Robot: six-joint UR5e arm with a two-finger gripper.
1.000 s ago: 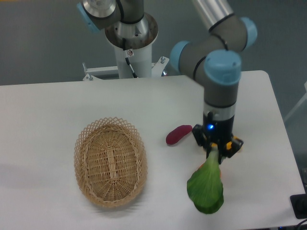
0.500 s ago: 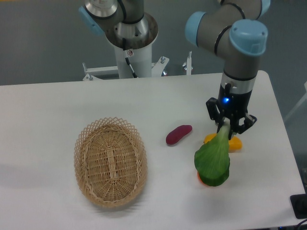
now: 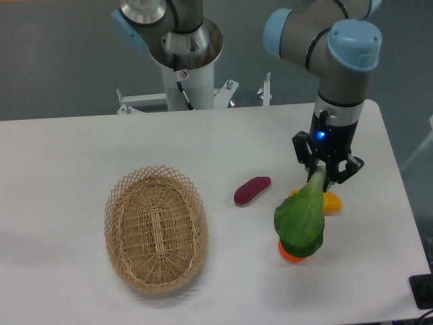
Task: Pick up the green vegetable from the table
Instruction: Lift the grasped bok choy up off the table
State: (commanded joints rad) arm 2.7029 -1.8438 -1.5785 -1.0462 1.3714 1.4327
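Note:
The green vegetable [image 3: 301, 220] hangs above the table [image 3: 101, 142], its pale stem up and its broad dark leaf drooping down. My gripper [image 3: 323, 177] is shut on the top of that stem, at the right side of the tabletop. The leaf covers most of an orange [image 3: 289, 251] lying under it.
A woven wicker basket [image 3: 155, 227] sits at the front left. A purple oblong vegetable [image 3: 252, 190] lies left of the gripper. A yellow fruit [image 3: 329, 202] lies just behind the hanging leaf. The table's right edge is close to the gripper.
The gripper has risen and shifted right and back with the green vegetable, lifting it off the table. Over the last half second it barely moved.

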